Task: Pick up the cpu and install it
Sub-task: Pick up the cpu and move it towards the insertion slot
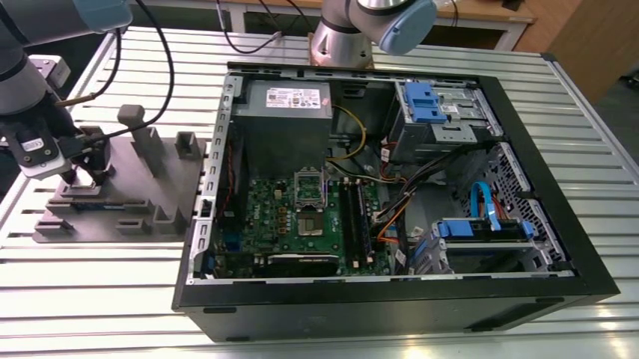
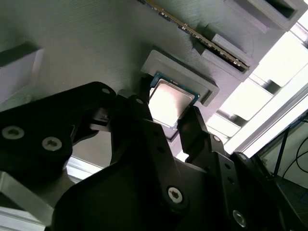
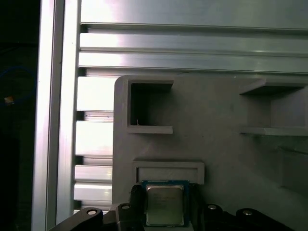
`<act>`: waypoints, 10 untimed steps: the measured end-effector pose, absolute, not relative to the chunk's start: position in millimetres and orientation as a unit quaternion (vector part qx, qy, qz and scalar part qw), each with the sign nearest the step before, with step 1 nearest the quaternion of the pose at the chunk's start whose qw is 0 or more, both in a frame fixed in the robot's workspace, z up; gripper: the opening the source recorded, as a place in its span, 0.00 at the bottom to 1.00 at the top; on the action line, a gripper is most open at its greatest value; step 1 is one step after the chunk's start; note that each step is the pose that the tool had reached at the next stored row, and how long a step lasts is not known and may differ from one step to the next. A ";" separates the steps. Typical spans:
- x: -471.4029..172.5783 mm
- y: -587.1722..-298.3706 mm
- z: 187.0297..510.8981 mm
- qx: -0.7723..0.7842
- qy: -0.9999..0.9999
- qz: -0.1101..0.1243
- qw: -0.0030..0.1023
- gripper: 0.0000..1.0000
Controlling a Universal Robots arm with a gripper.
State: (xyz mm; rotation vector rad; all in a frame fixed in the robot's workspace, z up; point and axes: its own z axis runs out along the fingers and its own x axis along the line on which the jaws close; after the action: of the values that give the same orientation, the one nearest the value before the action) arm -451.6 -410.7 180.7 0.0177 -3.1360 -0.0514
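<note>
The gripper point(image 2: 169, 109) is clenched on the cpu point(image 2: 168, 98): its two black fingers point(image 2: 197, 130) press against opposite edges of the chip, which lies flat between the jaws in a shallow raised pocket of the grey holder block point(image 2: 96, 48). In the first wrist view the cpu point(image 3: 164, 204) shows faint print on its silver top, too fine to read, with a green rim around it. Just beyond the jaws, a memory stick point(image 2: 192, 33) stands on edge in a slot of the block. In the exterior view the gripper point(image 1: 85, 176) stands low over the block point(image 1: 130, 202) on the slatted metal table point(image 1: 100, 299). Well away from the jaws lies the open computer case point(image 1: 399, 303), whose grey power supply point(image 1: 284, 127) bears a white label point(image 1: 289, 96) with unreadable print. The motherboard socket point(image 1: 310, 191) sits open.
</note>
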 end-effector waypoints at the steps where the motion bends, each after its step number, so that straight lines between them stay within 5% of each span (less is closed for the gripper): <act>1: -451.5 -410.7 180.8 0.006 -1.000 -0.016 0.003 0.51; 10: -451.3 -410.8 187.4 0.006 -1.000 -0.016 0.003 0.47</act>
State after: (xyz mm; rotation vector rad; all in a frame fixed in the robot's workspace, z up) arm -451.3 -410.8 187.4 0.0178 -3.1358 -0.0512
